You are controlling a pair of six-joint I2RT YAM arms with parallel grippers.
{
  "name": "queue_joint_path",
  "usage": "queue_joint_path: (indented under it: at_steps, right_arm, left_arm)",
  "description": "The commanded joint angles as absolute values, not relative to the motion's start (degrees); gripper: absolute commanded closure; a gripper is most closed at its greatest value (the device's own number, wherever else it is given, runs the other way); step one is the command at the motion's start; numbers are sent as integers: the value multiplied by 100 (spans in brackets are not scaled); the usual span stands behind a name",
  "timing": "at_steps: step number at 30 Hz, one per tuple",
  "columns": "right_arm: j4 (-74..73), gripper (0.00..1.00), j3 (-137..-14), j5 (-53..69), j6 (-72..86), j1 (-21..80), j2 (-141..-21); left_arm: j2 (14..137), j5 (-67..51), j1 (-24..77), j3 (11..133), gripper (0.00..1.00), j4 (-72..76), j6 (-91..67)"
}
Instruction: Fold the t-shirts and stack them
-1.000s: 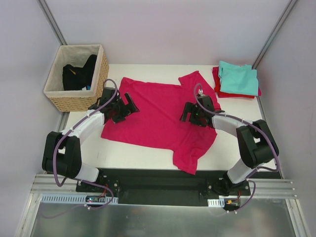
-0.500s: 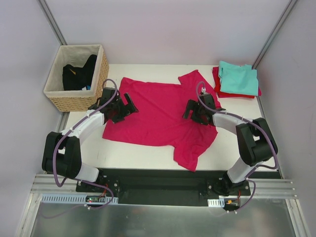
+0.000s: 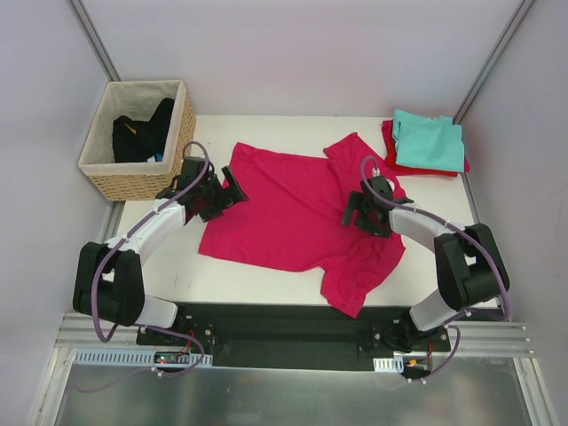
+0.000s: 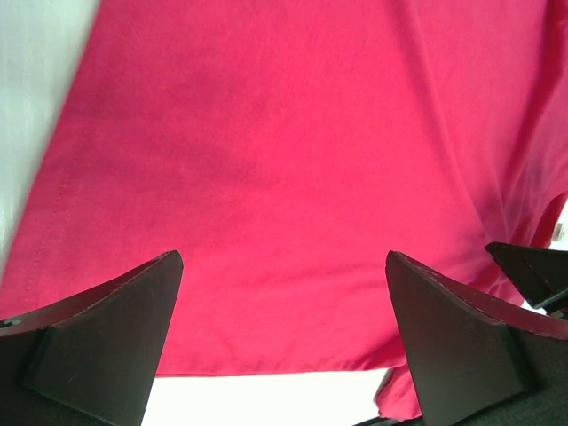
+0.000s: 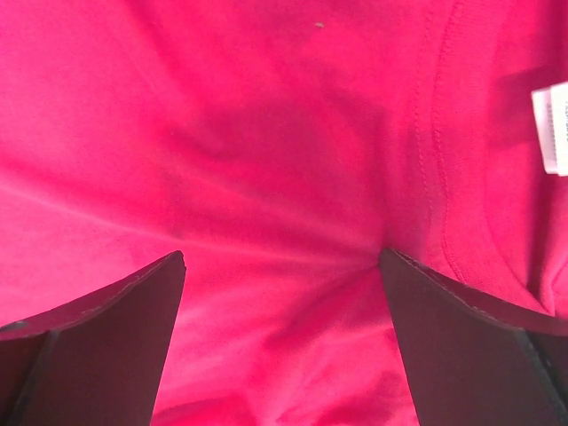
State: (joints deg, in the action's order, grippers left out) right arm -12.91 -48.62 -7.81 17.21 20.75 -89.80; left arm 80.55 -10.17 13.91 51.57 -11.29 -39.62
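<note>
The magenta-pink t-shirt [image 3: 293, 217] lies spread flat in the middle of the table, one sleeve hanging toward the front edge. My left gripper [image 3: 224, 190] is open over the shirt's left edge, and its wrist view shows the pink t-shirt [image 4: 293, 160] between wide jaws. My right gripper [image 3: 358, 211] is open low on the shirt's right part near the collar. There the pink cloth [image 5: 266, 177] creases outward from one fingertip [image 5: 399, 275], and a white neck label [image 5: 552, 129] shows. A folded teal t-shirt [image 3: 430, 142] rests on a red one [image 3: 393, 162] at the back right.
A woven wicker basket [image 3: 142, 182] with dark clothes inside stands at the back left, close to my left arm. White table [image 4: 266, 395] shows just in front of the shirt's hem. Grey walls close in both sides.
The pink shirt has slid to the right across the table. Only my right gripper has moved right with it; both are still open.
</note>
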Motion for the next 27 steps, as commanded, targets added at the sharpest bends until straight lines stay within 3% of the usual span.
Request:
queue_joint_path:
  at_steps: [1,8,12,20,27]
  right_arm:
    - [-1697,4,-4825,-897,1635,2048,-8544]
    - [-2056,4,-5527,-704,1345,2654,-7577]
    - [-2153,4,-5581,-466,1424,2908,-6945]
    - [-2812,4,-5362,-650,1468,3252,-5548]
    - [-3339,4,-5370,-747,1389,3252,-4897]
  left_arm:
    - [7691,-1081,1441,5036,1,-1169,-3964]
    - [7629,-1099,1652,5045,1,-1108,-3885]
    - [8207,-1327,1740,5404,1,-844,-3832]
    - [9122,-897,1881,5537,1,-659,-3937]
    - [9176,-361,1907,5186,1,-694,-4069]
